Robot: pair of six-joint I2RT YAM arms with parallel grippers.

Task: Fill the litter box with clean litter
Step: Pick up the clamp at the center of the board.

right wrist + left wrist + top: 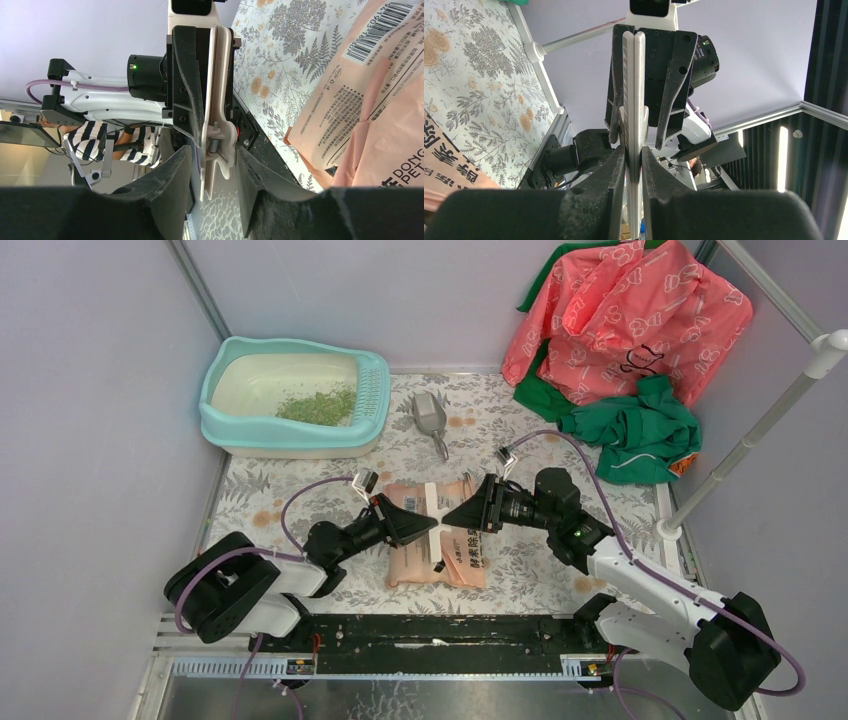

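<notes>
My left gripper (633,162) is clamped tight on the white clip (634,90) at centre frame. My right gripper (214,170) straddles it, jaws partly open. The litter box (290,443), upper left, holds some clean litter (318,405).

At far left litter box (228,418), clean litter (318,406) in it, scoop (428,417) right of it, bag (440,555) nearer, clip (634,75) above bag

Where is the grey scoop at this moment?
In the top view, the grey scoop lies on the floral table cover, just right of the litter box and beyond the pink bag.
</notes>
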